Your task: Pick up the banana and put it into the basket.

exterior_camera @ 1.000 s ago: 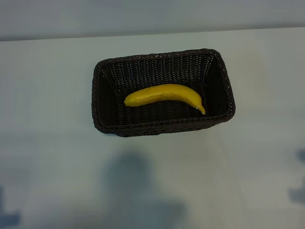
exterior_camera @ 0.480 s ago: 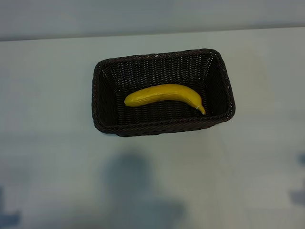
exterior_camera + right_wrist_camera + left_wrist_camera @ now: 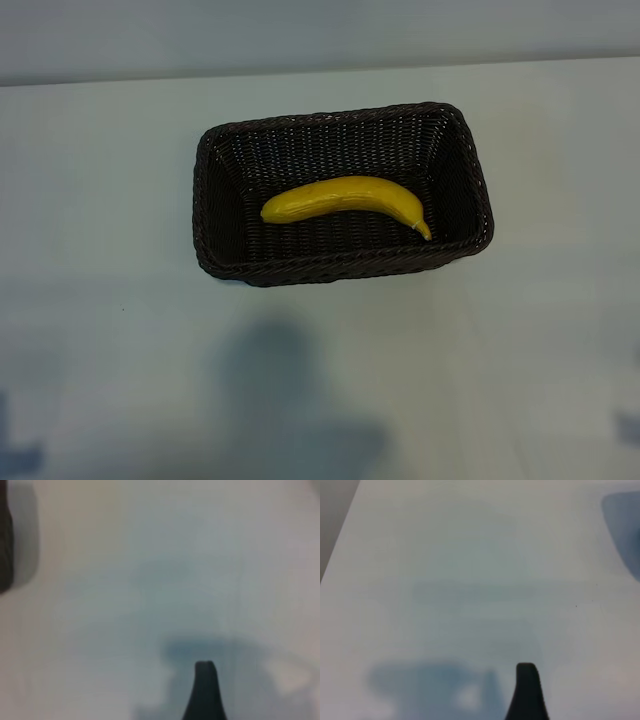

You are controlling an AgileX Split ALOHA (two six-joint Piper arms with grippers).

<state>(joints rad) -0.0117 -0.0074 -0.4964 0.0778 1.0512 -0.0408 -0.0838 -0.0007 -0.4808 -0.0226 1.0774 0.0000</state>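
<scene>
Left gripper (image 3: 527, 692) and right gripper (image 3: 205, 690): one dark finger each in wrist views, over bare table (image 3: 100, 300), holding nothing, touching nothing, jaws spread wide. Farther off, banana (image 3: 345, 200) lies inside basket (image 3: 205, 200), tip toward right wall.

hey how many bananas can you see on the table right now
1. The single banana lies inside the basket, across its middle with the pale tip toward the right wall. Nothing in the shallow basket looks able to hide another.
</scene>
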